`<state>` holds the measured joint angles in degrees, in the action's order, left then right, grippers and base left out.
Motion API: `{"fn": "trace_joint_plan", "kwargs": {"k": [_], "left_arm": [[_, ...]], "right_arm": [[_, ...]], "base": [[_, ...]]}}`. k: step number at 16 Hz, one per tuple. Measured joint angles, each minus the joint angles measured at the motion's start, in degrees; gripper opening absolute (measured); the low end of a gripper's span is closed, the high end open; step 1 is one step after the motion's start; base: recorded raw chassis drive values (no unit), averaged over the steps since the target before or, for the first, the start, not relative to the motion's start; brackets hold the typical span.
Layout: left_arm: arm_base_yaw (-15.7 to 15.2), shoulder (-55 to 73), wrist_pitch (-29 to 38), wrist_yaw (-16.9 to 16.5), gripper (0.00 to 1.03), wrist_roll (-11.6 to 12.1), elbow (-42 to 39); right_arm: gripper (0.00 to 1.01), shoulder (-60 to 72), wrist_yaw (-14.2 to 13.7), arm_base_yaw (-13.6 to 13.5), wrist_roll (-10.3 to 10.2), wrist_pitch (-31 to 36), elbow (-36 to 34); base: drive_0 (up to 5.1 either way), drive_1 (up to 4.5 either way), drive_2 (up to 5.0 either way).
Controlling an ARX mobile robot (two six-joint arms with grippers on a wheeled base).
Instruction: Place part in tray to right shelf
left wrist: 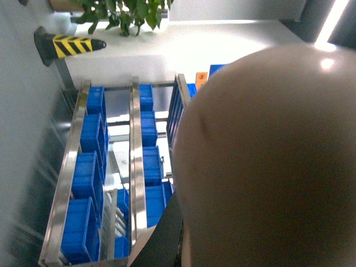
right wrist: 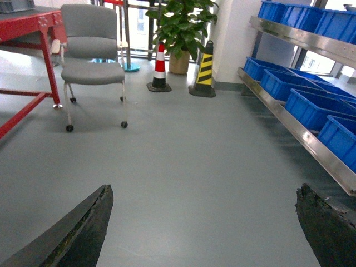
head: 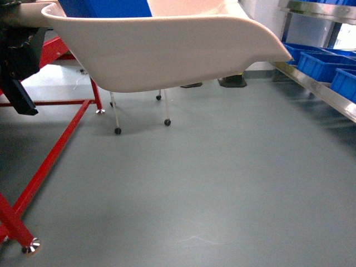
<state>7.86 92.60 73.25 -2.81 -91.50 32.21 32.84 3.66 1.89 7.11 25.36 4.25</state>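
Right gripper point(right wrist: 203, 222): jaws apart, nothing between them, hanging over bare grey floor point(head: 211, 183) — it carries no load. Left gripper: a dark finger shows at the tray's end, at the left edge of the head view, and the left wrist view is largely filled by the tray's curved underside, so whether it is clamped on the handle cannot be told.

The tray point(head: 167, 50) is held high and close to the head camera, its wide lip pointing right, toward the right shelf point(head: 320, 89). The shelf stands at the far right, its steel beam carrying blue crates point(right wrist: 311, 105). The part is visible, blue; it lies inside the tray, partly hidden by the wall.

Procedure for the step in hand — transport to the shelf:
- Keep the tray level or lip slightly raised; a downward lip would likely spill the part.
- Approach the beam squarely, lip first, above the beam edge.
- Keep clear of the chair point(right wrist: 92, 50) and red frame point(head: 50, 156) on the left.
- Hold the right arm out of the tray's path.
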Motion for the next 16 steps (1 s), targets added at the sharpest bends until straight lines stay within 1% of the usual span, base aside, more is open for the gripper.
{"fn": "trace_joint_plan", "kwargs": {"k": [16], "left_arm": [[0.04, 0.0, 0.04, 0.07, 0.15, 0.0, 0.0]], "right_arm": [[0.98, 0.04, 0.02, 0.0, 0.0, 0.0, 0.0]], "base": [[-1.6, -1.57, -1.6]]}}
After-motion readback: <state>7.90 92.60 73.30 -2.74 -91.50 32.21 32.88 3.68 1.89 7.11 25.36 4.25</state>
